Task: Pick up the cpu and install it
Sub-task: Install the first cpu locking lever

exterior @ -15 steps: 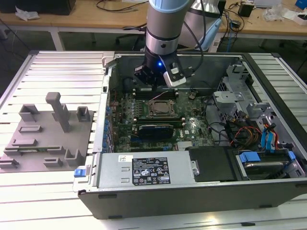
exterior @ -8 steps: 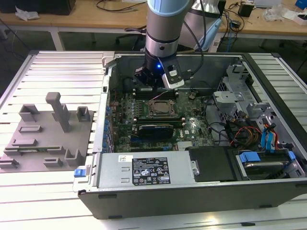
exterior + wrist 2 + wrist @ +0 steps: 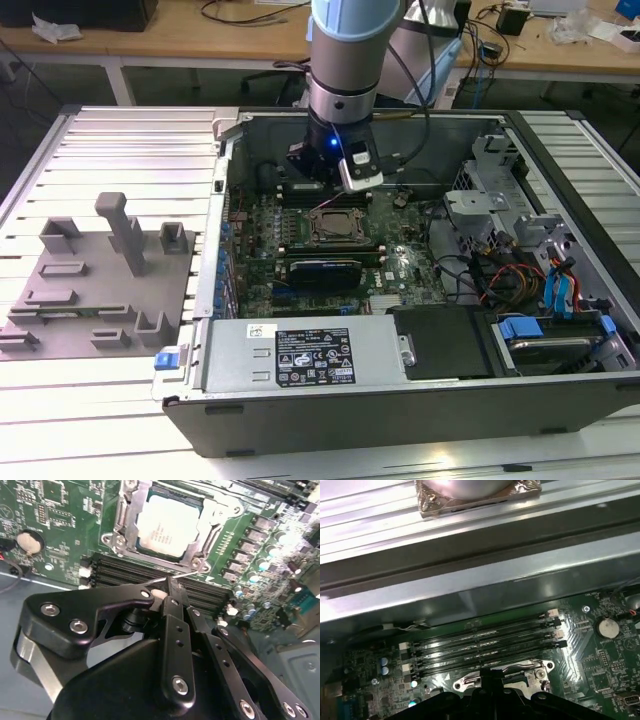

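– Over the socket, inside the open dark-grey computer case [image 3: 400, 420], where does the black linkage hand [image 3: 170, 587] sit?
– Low, just beside the socket's edge, above the long black memory slots [image 3: 485, 647]. It's narrow: tips drawn together, nothing between them that I can see.
– So no chip in it. Where's the cpu?
– The small flat square cpu with the silver-white top [image 3: 164, 530] lies inside the dark square socket frame with metal edges [image 3: 122, 530] on the green motherboard [image 3: 60, 515]. The frame surrounds it and it looks flat and square. My read: placing is done.
– Why is the hand low and closed?
– A thin wire lever [image 3: 175, 577] runs from the frame's corner right to the tips. I judge the closed tips suit pushing that lever, not gripping. Touching or just near, I cannot tell.
– What do the views give?
– The second wrist view gives the chip top and the lever. The exterior view gives the layout: the silver and pale-blue arm [image 3: 345, 60] stands upright over the board. The grey plastic fixture plate with blocks and posts [image 3: 110, 290] is well apart on the slatted metal worktop [image 3: 100, 420], at the exterior view's left. The first wrist view looks across the memory slots to the case wall, with a round silver coin cell [image 3: 608, 627] off to one side.
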Motion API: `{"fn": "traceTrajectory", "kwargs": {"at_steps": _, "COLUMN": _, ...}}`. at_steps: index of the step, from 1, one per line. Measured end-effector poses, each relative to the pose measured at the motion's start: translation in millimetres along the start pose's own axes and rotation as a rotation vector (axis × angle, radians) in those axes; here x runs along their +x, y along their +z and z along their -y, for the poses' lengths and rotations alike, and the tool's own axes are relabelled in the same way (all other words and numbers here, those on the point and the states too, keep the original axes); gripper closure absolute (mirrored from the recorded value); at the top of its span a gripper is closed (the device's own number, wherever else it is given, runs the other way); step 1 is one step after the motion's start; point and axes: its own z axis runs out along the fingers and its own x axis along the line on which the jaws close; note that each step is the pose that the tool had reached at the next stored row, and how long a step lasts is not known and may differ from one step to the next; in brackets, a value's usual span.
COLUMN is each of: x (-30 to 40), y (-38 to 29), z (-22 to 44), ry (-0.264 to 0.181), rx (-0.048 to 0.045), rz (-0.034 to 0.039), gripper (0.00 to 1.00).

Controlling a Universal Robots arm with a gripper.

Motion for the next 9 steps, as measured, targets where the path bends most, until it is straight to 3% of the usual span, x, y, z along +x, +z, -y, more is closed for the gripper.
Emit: {"fn": "traceTrajectory", "kwargs": {"at_steps": 9, "x": -2.4, "y": 2.8, "z": -1.5, "ry": 0.006, "rx": 0.0001, "rz": 0.0013, "gripper": 0.89}}
